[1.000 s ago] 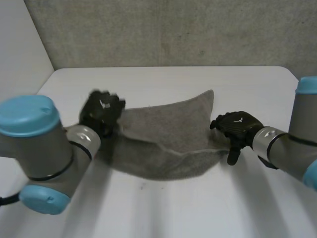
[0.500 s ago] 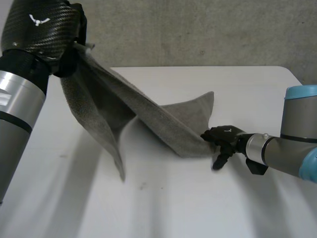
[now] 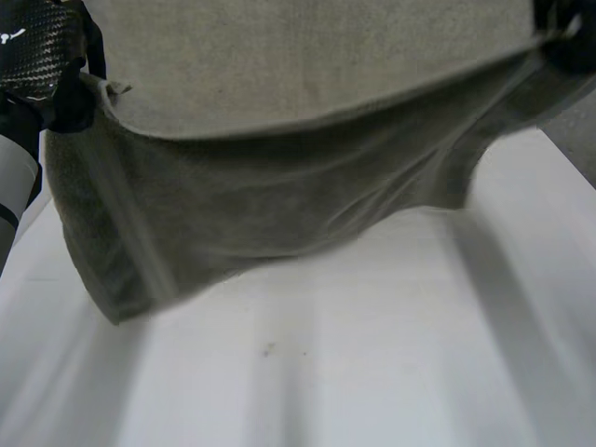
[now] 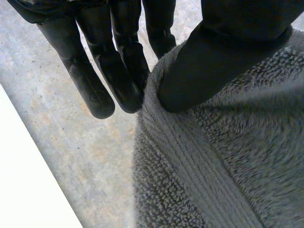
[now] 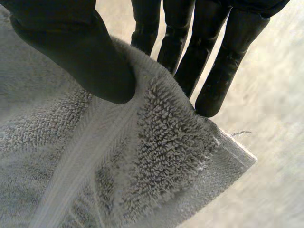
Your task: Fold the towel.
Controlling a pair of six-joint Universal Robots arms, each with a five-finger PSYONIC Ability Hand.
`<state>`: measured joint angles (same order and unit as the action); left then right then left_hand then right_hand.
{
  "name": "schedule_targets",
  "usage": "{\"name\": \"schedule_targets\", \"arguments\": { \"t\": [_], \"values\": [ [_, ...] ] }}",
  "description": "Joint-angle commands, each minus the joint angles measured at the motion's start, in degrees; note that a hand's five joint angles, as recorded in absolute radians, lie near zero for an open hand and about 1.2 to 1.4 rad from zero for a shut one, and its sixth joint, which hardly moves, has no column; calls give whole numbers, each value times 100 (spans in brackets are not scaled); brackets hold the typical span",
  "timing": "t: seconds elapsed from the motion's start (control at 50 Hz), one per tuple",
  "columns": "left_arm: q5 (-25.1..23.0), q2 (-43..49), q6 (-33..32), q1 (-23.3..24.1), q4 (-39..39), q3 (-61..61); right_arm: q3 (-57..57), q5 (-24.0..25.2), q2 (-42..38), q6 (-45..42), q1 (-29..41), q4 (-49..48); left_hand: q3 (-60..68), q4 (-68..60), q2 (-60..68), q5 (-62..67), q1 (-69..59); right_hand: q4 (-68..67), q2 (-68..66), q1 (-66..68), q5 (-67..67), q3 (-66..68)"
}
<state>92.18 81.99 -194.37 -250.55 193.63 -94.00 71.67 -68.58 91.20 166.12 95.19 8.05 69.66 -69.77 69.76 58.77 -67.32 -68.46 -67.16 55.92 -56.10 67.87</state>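
Towel hangs above the white table, spread between both hands. Left hand pinches one top corner, thumb against fingers — right hand pinches the other the same way. Lower edge sags.

grey towel, shaggy looped pile crossed by a flat, paler ribbed stripe. black left hand, carbon-weave pattern with a small white mark. matching black right hand. white desk, two dark specks.
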Motion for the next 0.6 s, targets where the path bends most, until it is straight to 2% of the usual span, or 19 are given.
{"name": "schedule_targets", "arguments": {
  "t": [0.02, 0.04, 0.06, 0.1, 0.12, 0.14, 0.22, 0.24, 0.28, 0.4, 0.46, 0.5, 0.52, 0.54, 0.56, 0.58, 0.6],
  "values": [
    [-16, 150, -13, -196, -352, 66, -496, 117, -214, -1270, -37, 1653, 1034, -1023, 1024, 1123, -1268, -1154, -1284, 2408, -1390, 1213],
    [-16, 281, -4, -239, -561, 135, -540, 4, -548, -1806, 139, 1978, 1034, -1023, 1024, 1123, -1268, -1154, -1284, 2408, -1390, 1213],
    [-16, 474, -4, -274, -781, 206, -540, 3, -551, -1812, 140, 1982, 1034, -1023, 1024, 1123, -1268, -1154, -1284, 2408, -1390, 1213],
    [-16, 719, -4, -292, -1009, 293, -593, -233, -1172, -2521, 482, 2358, 1034, -1023, 1024, 1123, -1268, -1154, -1284, 2408, -1390, 1213],
    [-16, 1000, -13, -292, -1229, 407, -593, -235, -1175, -2524, 483, 2360, 1034, -1023, 1024, 1123, -1268, -1154, -1284, 2408, -1390, 1213],
    [-16, 1003, -13, -292, -1231, 409, -593, -496, -1410, -2602, 614, 2403, 1034, -1023, 1024, 1123, -1268, -1154, -1284, 2408, -1390, 1213],
    [-7, 1984, -48, -275, -1923, 864, -575, -841, -1852, -2673, 773, 2421, 1034, -1023, 1024, 1123, -1268, -1154, -1284, 2408, -1390, 1213],
    [-7, 1987, -48, -275, -1926, 866, -601, -963, -2122, -2708, 826, 2421, 1034, -1023, 1024, 1123, -1268, -1154, -1284, 2408, -1390, 1213],
    [19, 2687, -65, -284, -2206, 1242, -646, -1008, -2397, -2787, 870, 2421, 1034, -1023, 1024, 1123, -1268, -1154, -1284, 2408, -1390, 1213],
    [-7, 3473, -92, -275, -2224, 1885, -1302, -1140, -3308, -3086, 1036, 2290, 1034, -1023, 1024, 1123, -1268, -1154, -1284, 2408, -1390, 1213],
    [-34, 3895, -127, -275, -2040, 2465, -1943, -1288, -3722, -3016, 1124, 1887, 1034, -1023, 1024, 1123, -1268, -1154, -1284, 2408, -1390, 1213],
    [-51, 4131, -153, -257, -1341, 3034, -2298, -1430, -3873, -2989, 1160, 1551, 1034, -1023, 1024, 1123, -1268, -1154, -1284, 2408, -1390, 1213],
    [-51, 4132, -153, -257, -1337, 3037, -2629, -1578, -3960, -2963, 1195, 1159, 1034, -1023, 1024, 1123, -1268, -1154, -1284, 2408, -1390, 1213],
    [-69, 4158, -171, -249, -728, 3228, -2632, -1579, -3961, -2963, 1195, 1155, 1034, -1023, 1024, 1123, -1268, -1154, -1284, 2408, -1390, 1213],
    [-69, 4158, -171, -248, -722, 3230, -2971, -1745, -4005, -2946, 1221, 599, 1034, -1023, 1024, 1123, -1268, -1154, -1284, 2408, -1390, 1213],
    [-112, 4141, -180, -248, 1, 3326, -3166, -1877, -3979, -2998, 1248, -60, 1034, -1023, 1024, 1123, -1268, -1154, -1284, 2408, -1390, 1213],
    [-174, 4106, -171, -275, 861, 3353, -3168, -1878, -3979, -2998, 1248, -66, 1034, -1023, 1024, 1123, -1268, -1154, -1284, 2408, -1390, 1213]
  ]
}}
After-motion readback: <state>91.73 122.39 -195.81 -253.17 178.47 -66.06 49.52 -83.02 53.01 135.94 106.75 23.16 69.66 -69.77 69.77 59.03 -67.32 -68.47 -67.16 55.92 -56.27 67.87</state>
